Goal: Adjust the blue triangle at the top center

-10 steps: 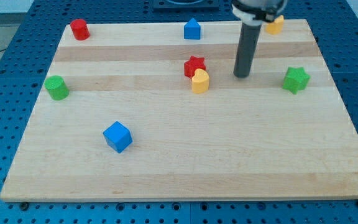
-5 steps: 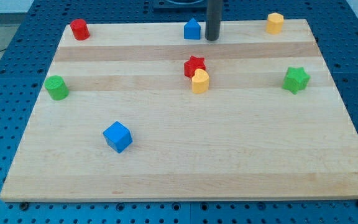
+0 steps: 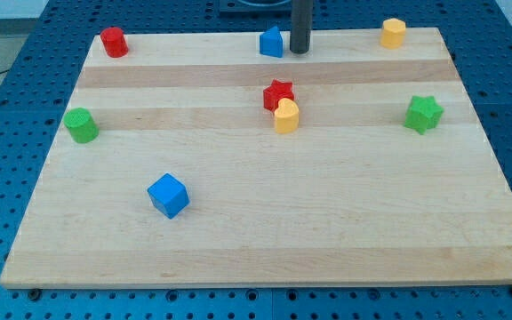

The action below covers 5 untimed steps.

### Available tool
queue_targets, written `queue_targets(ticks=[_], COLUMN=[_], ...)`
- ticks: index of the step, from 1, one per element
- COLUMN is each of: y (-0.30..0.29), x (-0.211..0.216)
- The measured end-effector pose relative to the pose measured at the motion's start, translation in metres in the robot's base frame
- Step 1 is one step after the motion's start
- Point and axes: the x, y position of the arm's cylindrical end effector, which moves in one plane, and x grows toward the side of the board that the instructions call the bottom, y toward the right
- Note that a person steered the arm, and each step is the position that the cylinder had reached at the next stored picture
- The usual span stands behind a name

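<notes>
The blue triangle (image 3: 272, 42) sits at the top centre of the wooden board (image 3: 265, 231), near its top edge. My rod comes down just to the right of it, and my tip (image 3: 300, 51) stands against or very close to the triangle's right side.
A red star (image 3: 278, 92) touches a yellow block (image 3: 286, 116) below the triangle. A red cylinder (image 3: 113, 42) is at top left, a yellow block (image 3: 393, 33) at top right. A green block (image 3: 81, 125) is at left, a green star (image 3: 423, 114) at right, a blue cube (image 3: 168, 195) at lower left.
My tip moved from right of the red star up to the top edge beside the blue triangle, then edged left. The triangle shifted slightly left and turned a little.
</notes>
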Motion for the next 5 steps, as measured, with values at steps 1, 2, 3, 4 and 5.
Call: queue_targets(ticks=[1, 2, 3, 4, 5], y=[-0.004, -0.014, -0.019, -0.008, -0.010], x=[-0.012, -0.023, -0.015, 0.008, 0.016])
